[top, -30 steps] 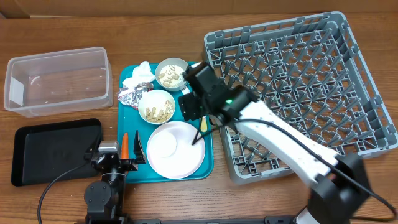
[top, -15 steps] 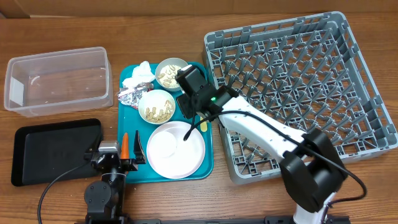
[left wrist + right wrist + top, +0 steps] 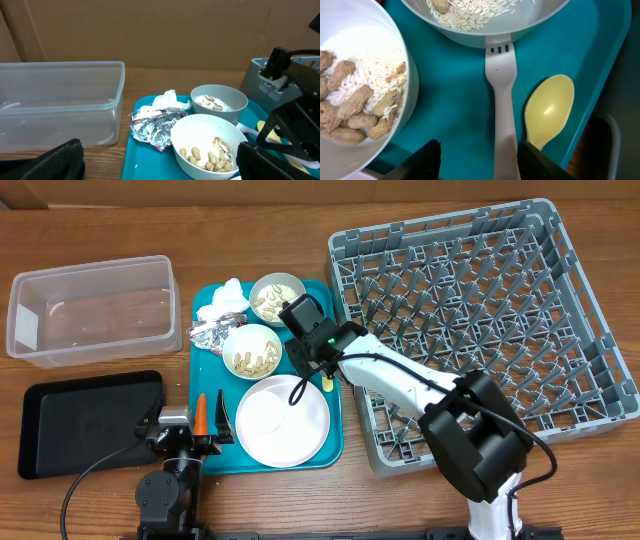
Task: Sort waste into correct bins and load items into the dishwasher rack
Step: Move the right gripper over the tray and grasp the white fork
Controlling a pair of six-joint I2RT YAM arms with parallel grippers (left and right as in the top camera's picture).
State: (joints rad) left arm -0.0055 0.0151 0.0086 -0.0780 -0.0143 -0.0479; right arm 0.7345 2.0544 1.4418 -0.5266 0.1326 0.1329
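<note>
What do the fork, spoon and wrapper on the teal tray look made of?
Fork: probably white plastic, matte, thick moulded handle. Spoon: yellow plastic, slightly glossy, soft highlight. Wrapper: thin metal foil, silvery, sharp shiny creases.

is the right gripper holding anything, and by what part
Nothing yet: the right gripper straddles the handle of the white fork, jaws not closed on it.

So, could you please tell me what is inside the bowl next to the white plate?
The bowl holds peanuts in their shells lying on white rice grains. Its floor under them is covered, so nothing deeper can be seen.
</note>
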